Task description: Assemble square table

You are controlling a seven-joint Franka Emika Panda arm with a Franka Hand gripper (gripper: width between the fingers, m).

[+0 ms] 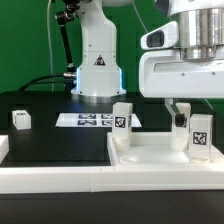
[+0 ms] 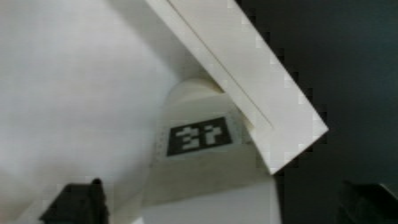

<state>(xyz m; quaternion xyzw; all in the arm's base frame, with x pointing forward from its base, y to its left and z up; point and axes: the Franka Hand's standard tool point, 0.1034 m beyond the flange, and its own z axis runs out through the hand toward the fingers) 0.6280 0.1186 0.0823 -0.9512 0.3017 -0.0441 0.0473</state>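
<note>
White plastic sq slab (image 1: 150,157) w/ raised rim; blocky tagged legs (image 1: 122,124) upright.

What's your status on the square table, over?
Pincer open, empty, above first leg. That and second leg upright on slab; third leg loose, exterior view's left. No obstruction seen.

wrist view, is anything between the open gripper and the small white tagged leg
Nothing visible does. The open gripper has the small white blocky plastic leg straight ahead of its dark fingertips, with no other part in between. The raised rim of the large white square plastic slab runs close beside the leg.
</note>
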